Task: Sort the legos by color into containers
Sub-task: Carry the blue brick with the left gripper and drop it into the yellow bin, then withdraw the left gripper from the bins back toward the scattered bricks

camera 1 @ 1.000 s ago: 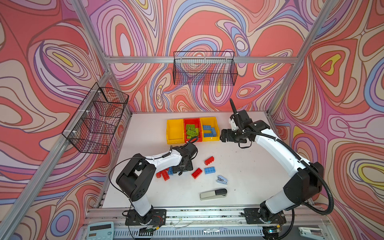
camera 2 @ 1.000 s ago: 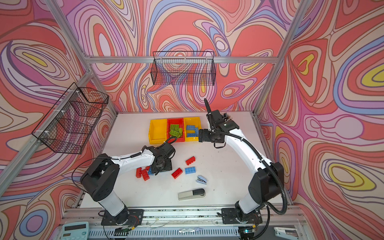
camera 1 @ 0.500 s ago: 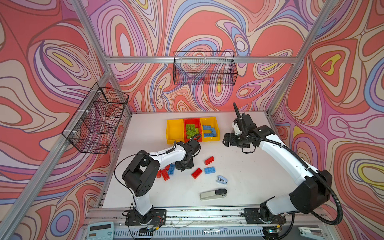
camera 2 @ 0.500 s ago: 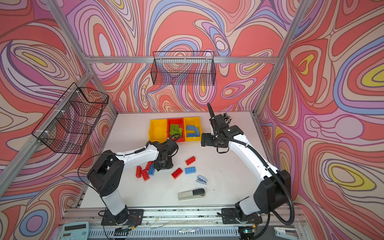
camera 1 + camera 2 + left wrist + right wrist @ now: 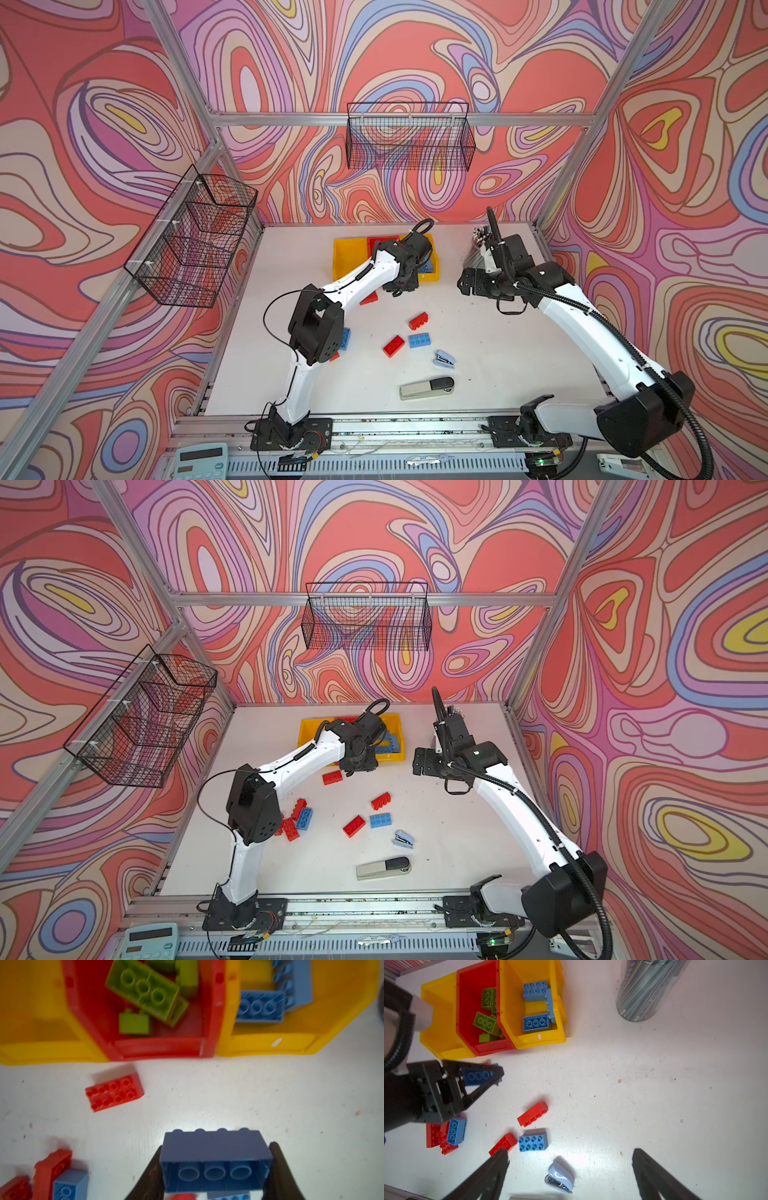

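**Left hand** (image 5: 216, 1154): clamped on one blue lego (image 5: 215, 1159), its fingers (image 5: 148, 1178) pressing the two short ends. The hollow underside faces the wrist camera and the studs face the containers (image 5: 440, 1014). This hand stands just in front of the containers, near the join of the red bin (image 5: 158, 1048) and the yellow bin (image 5: 270, 1045) on the right arm's side. The gripped piece clears the desk (image 5: 291, 1095).

**Right hand** (image 5: 570, 1153): jaws stand wide apart, over the desk, well apart from the containers and near the pencil cup (image 5: 645, 991).

**Containers:** three joined bins at the back of the desk. The red bin, in the middle, holds green legos (image 5: 143, 989). The yellow bin holds blue legos (image 5: 535, 1022).

**Loose on the desk:**
- A red lego (image 5: 114, 1093) lies just in front of the red bin.
- A heap (image 5: 446, 1134) of red and blue legos lies near the left arm.
- Mid-desk, a second red lego (image 5: 532, 1113) lies on its side.
- A third red lego (image 5: 503, 1144) lies just beside a loose blue lego (image 5: 533, 1142), which is studs up.
- A small light-blue stapler (image 5: 559, 1180) and a grey-and-black stapler (image 5: 427, 387) lie nearer the front edge.
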Controlling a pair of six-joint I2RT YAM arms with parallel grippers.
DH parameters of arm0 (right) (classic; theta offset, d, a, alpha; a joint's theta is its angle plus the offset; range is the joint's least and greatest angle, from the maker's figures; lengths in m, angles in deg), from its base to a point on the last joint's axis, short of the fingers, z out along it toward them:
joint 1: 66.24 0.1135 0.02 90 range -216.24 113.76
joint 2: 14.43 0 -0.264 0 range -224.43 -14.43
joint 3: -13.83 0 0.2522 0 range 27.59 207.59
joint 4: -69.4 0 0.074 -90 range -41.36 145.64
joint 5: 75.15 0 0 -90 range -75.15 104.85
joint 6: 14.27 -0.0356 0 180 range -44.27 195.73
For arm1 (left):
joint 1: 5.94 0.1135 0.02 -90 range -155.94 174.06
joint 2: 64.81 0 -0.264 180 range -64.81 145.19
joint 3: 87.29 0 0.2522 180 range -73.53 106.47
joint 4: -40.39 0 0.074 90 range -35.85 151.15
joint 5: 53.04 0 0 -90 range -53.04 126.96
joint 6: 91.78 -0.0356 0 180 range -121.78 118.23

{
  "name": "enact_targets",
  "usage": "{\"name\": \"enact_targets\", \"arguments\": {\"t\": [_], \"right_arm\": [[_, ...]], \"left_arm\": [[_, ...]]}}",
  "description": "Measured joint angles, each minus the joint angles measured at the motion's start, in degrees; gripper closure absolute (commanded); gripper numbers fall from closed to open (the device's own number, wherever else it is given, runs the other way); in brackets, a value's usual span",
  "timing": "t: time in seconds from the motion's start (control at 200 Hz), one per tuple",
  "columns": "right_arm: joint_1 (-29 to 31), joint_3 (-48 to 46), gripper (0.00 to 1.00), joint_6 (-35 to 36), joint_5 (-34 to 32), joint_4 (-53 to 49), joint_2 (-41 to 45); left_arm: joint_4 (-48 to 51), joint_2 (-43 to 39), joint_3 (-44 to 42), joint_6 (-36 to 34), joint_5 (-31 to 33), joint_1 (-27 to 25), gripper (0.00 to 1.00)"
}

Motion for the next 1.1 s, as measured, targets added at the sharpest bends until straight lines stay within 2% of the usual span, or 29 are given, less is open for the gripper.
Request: {"name": "enact_targets", "arguments": {"t": [0.125,0.215,0.361,0.576,0.786,0.841,0.971,1.102], "right_arm": [[-0.22,-1.44,0.02,-1.29,-0.81,-0.09,2.05],[-0.28,-1.99,0.02,-2.43,-2.1,-0.57,3.08],[-0.33,-2.08,0.02,-4.0,-4.81,-1.4,4.15],[-0.35,-1.68,0.02,-5.97,-8.11,-2.99,4.31],[-0.37,1.9,0.02,-7.48,-9.66,-3.8,2.08],[-0.37,2.82,0.02,-7.67,-9.97,-3.8,1.18],[-0.48,5.27,0.02,-8.02,-10.43,-4.11,-1.62],[-0.57,8.2,0.02,-8.07,-10.64,-4.13,-4.48]], "left_arm": [[2.12,10.4,17.7,-1.4,0.24,0.0,0.62],[1.9,14.75,24.22,-1.68,0.48,0.24,0.61],[-0.33,15.93,24.74,-2.27,0.74,1.38,0.59],[-10.29,16.04,22.23,-5.07,0.98,3.67,0.55],[-18.32,16.57,22.21,-6.56,0.85,3.63,0.51],[-20.22,16.94,22.21,-7.06,0.68,3.58,0.45],[-23.34,17.9,22.21,-7.93,0.37,3.56,0.18],[-24.76,18.34,22.21,-8.33,-0.46,3.96,0.09]]}}
